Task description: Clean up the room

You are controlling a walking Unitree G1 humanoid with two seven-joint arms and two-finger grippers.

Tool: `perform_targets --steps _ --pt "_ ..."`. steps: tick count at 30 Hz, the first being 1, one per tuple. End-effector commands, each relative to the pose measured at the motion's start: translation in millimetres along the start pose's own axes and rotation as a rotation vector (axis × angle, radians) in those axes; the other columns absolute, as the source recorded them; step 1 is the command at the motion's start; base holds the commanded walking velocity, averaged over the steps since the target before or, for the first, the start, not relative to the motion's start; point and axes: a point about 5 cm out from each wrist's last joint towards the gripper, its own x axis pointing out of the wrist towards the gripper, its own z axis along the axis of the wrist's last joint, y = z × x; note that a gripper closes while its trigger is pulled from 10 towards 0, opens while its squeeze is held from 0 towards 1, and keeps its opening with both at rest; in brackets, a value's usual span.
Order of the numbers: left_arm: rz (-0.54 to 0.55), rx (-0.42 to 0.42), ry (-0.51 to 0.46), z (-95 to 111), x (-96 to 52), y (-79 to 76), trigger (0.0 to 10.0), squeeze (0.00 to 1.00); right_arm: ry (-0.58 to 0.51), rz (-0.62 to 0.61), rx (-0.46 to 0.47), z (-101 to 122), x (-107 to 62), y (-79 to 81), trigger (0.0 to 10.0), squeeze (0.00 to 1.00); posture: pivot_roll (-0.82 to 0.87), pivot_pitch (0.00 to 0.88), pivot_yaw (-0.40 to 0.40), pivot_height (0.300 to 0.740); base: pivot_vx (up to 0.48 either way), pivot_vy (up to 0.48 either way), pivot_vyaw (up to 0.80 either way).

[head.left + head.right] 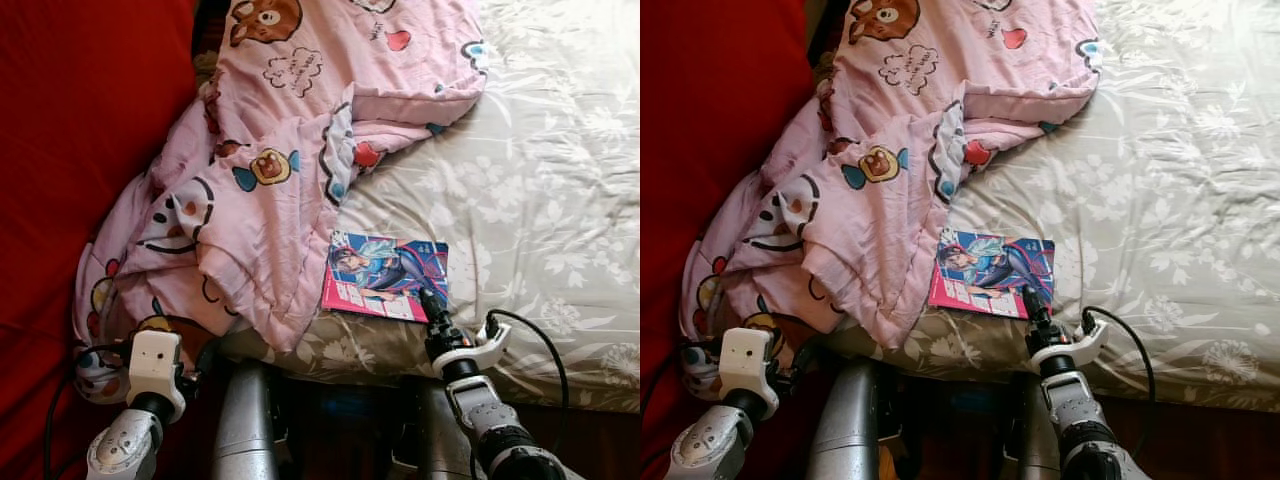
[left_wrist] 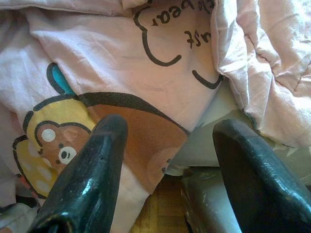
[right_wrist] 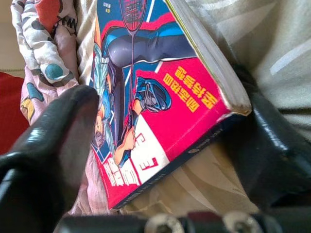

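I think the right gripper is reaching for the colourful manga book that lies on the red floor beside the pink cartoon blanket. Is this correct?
Not quite. The colourful manga book lies on the white floral bed sheet, not on a red floor; the left eye view shows it. The rest holds: the right gripper is at the book's near edge, its fingers either side of a corner, and the pink cartoon blanket lies beside the book.

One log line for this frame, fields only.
right tool: open, straddling book corner | left tool: open, at pink quilt | bed: book flat
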Motion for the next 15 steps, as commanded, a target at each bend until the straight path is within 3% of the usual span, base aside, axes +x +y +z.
perform_targets --steps 1,6,15 --pt "-0.011 0.012 0.066 -12 -5.4 0.1 10.0 0.00 0.118 -0.009 0.078 -34 -4.6 -2.8 0.0 0.00 0.28 0.378 0.103 0.589 0.000 0.000 0.00" --pt "-0.016 0.010 0.066 -12 -3.6 -0.7 10.0 0.00 0.108 -0.020 0.067 -31 -6.5 -5.4 0.0 0.00 0.28 0.374 0.102 0.589 0.000 0.000 0.00" --pt "-0.019 0.008 0.070 -14 -1.9 -1.9 10.0 0.00 0.057 0.060 0.051 -17 1.9 5.0 0.0 0.00 0.27 0.356 0.101 0.589 0.000 0.000 0.00"
